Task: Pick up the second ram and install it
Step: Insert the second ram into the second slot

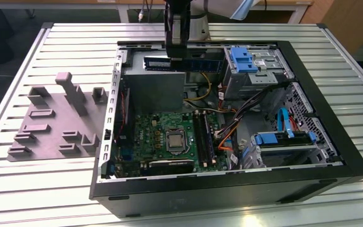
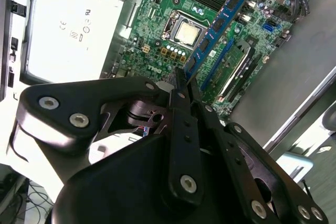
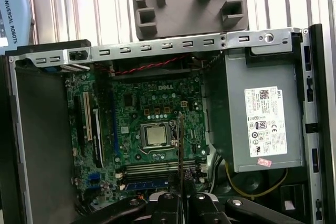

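Above the ribbed metal surface (image 1: 62,42), my claw (image 2: 185,80) pinches the slim blue memory stick (image 1: 185,64), its long axis left-right, high over the open computer case (image 1: 232,187).

Printed white label on power supply (image 3: 262,77), white lettering on motherboard (image 3: 152,103); vertical lettering on blue arm casing (image 3: 13,9)

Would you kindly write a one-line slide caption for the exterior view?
Gripper holding the memory stick level above the open computer case, over its motherboard.
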`<state>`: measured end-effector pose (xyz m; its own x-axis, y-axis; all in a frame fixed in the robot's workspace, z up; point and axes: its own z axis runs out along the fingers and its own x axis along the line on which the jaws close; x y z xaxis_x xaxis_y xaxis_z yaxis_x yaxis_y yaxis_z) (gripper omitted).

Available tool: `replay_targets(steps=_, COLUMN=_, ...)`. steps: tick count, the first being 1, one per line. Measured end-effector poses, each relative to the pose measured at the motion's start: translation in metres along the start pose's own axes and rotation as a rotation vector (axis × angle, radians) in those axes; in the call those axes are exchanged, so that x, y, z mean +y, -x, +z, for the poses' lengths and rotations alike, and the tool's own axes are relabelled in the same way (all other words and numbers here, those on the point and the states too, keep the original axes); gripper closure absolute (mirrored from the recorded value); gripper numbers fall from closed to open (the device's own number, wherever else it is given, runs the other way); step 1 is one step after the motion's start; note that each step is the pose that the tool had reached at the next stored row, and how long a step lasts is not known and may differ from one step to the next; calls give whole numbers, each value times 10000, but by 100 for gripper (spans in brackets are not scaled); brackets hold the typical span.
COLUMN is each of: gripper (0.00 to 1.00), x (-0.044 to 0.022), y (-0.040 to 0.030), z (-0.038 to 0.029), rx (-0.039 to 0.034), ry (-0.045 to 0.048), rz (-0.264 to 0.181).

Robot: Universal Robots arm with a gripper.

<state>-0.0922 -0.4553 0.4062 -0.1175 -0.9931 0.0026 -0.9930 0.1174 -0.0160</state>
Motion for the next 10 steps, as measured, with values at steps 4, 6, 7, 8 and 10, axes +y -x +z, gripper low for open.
replay_targets(steps=4, gripper=86, x=0, y=0, z=0, rx=2, ry=1, rz=117)
replay_targets(steps=6, gripper=86, x=0, y=0, z=0, rx=4, ry=0, rz=203)
replay_targets(steps=7, gripper=86, x=0, y=0, z=0, rx=5, ry=0, rz=249)
replay_targets(steps=8, gripper=86, x=0, y=0, z=0, rx=5, ry=1, rz=303)
replay_targets(steps=10, gripper=86, x=0, y=0, z=1, rx=8, ry=1, rz=442)
